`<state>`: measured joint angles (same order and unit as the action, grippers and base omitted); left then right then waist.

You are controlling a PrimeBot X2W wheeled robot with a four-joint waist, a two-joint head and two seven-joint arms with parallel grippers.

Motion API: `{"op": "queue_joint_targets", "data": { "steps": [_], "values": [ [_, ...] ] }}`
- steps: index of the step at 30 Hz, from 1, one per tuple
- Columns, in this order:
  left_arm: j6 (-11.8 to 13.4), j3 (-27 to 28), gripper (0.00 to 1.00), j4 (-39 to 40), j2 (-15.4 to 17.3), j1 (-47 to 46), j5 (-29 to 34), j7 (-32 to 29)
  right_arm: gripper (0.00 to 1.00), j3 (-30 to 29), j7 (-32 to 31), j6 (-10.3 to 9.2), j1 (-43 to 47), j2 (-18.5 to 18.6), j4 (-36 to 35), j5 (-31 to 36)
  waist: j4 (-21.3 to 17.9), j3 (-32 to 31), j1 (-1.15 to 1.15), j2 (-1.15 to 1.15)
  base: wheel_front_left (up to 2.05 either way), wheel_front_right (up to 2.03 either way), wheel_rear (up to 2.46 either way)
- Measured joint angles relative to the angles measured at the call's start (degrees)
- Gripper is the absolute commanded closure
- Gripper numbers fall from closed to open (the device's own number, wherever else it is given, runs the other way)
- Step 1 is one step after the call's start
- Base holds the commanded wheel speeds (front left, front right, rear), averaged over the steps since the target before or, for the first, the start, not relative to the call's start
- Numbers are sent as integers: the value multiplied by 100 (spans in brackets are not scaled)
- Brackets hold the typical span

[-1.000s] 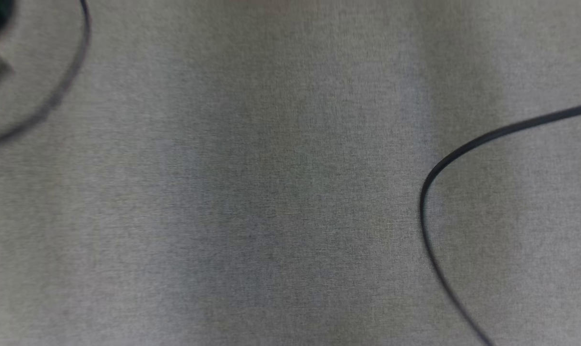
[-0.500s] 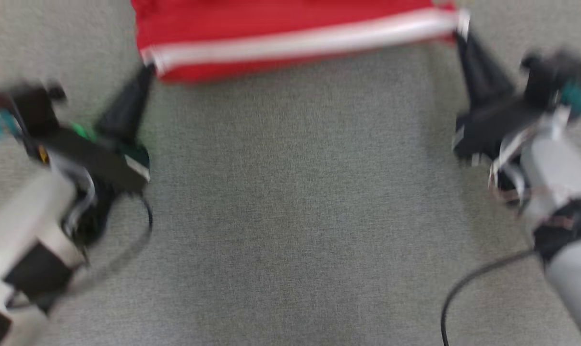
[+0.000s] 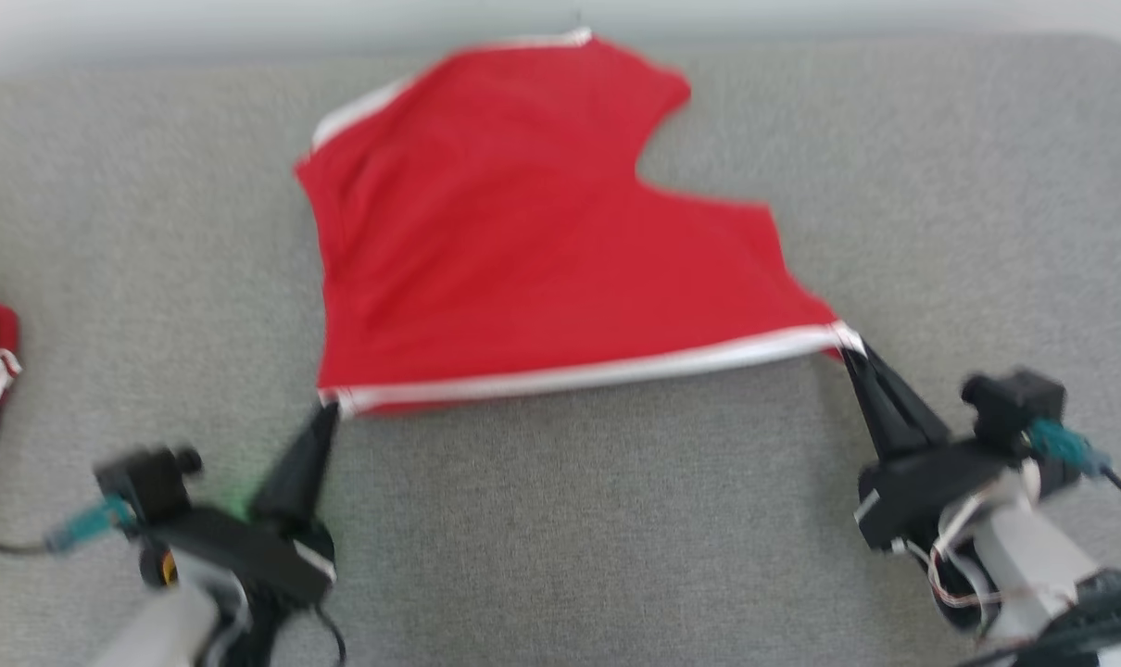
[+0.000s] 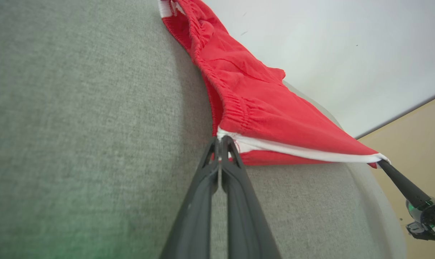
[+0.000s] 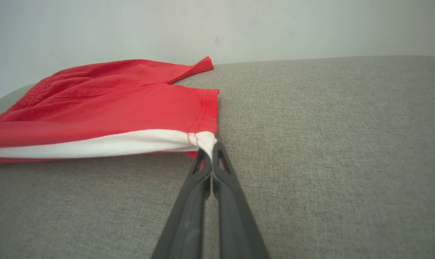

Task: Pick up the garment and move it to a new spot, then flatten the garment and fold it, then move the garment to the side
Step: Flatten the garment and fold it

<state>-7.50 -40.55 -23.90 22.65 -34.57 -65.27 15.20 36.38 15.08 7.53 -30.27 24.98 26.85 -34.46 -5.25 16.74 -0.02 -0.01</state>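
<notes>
Garment (image 3: 542, 250), one red piece: jaws of left gripper (image 3: 327, 414) and right gripper (image 3: 850, 352) pinch its two near corners.

The left gripper (image 3: 325, 415) and right gripper (image 3: 854, 358) are showing long tapered matte-black fingers (image 3: 296, 474), boxy black housings (image 3: 931, 486) and teal plugs (image 3: 1065, 446); pale grey forearms (image 3: 1033, 556) are trailing thin wires (image 3: 940, 567).

Overhead head, low wrists, shared garment (image 3: 523, 241)

Red garment (image 3: 533, 250) with a white stripe; grey surface (image 3: 616, 537); black pincers.
</notes>
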Motion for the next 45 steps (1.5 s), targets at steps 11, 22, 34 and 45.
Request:
{"op": "queue_joint_targets", "data": {
  "steps": [11,22,34,45],
  "values": [
    [-2,489,100,-10,-471,1458,479,-2,100,-271,0,0,1298,-156,-162,24,-51,-986,1,0,0,0,0],
    [-1,778,100,81,-620,2465,903,-2,100,-279,0,0,2215,-236,-292,118,-135,-1730,1,1,0,0,0],
    [-2,1046,100,110,-727,3173,1095,-2,100,-321,0,0,2853,-263,-450,287,-60,-1932,2,1,0,0,0],
    [-2,1184,100,488,-812,3109,1247,-3,100,-749,0,0,2713,-261,-823,636,103,-1765,2,1,0,0,0]
  ]
}}
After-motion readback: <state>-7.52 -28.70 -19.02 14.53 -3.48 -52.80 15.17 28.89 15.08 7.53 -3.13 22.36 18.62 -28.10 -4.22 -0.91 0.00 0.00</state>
